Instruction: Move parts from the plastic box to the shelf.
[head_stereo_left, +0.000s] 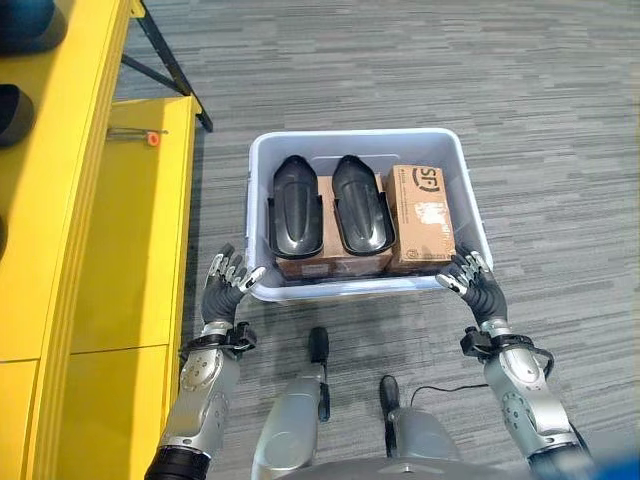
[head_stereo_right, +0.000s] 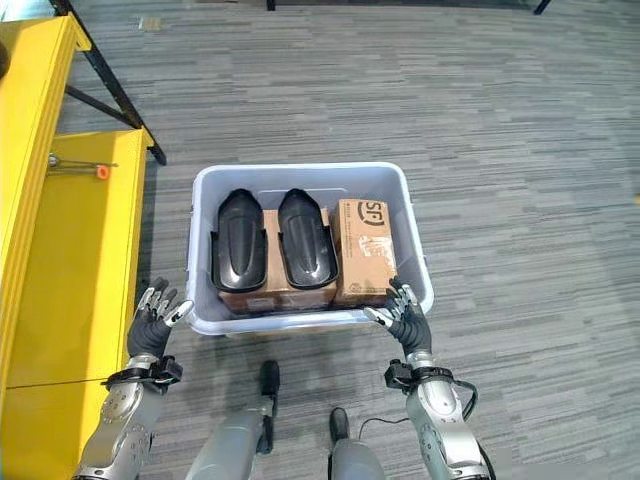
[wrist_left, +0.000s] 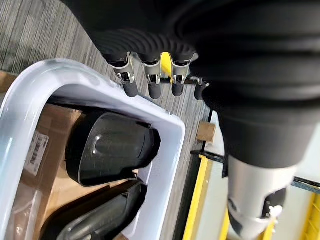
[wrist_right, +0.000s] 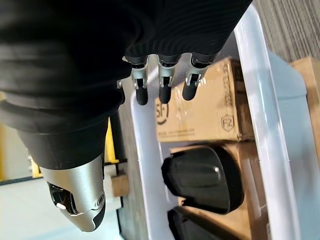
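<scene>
A pale plastic box (head_stereo_left: 350, 137) stands on the grey carpet in front of me. Inside it, two black moulded parts (head_stereo_left: 296, 205) (head_stereo_left: 360, 202) lie side by side on a flat cardboard carton, and a second carton (head_stereo_left: 422, 215) stands to their right. My left hand (head_stereo_left: 224, 285) is open at the box's near left corner, fingertips by the rim. At the near right corner my right hand (head_stereo_left: 478, 285) is also open, fingertips at the rim. In the left wrist view the fingers (wrist_left: 150, 82) hang just over the rim (wrist_left: 30, 95). The right wrist view shows the same, fingers (wrist_right: 162, 82) over the rim (wrist_right: 260, 100).
The yellow shelf (head_stereo_left: 130, 230) runs along my left, close to the box's left side. A small orange piece (head_stereo_left: 152, 138) lies on its lower level and dark rounded items (head_stereo_left: 25, 25) sit higher up. A black frame leg (head_stereo_left: 170, 60) slants at the back left.
</scene>
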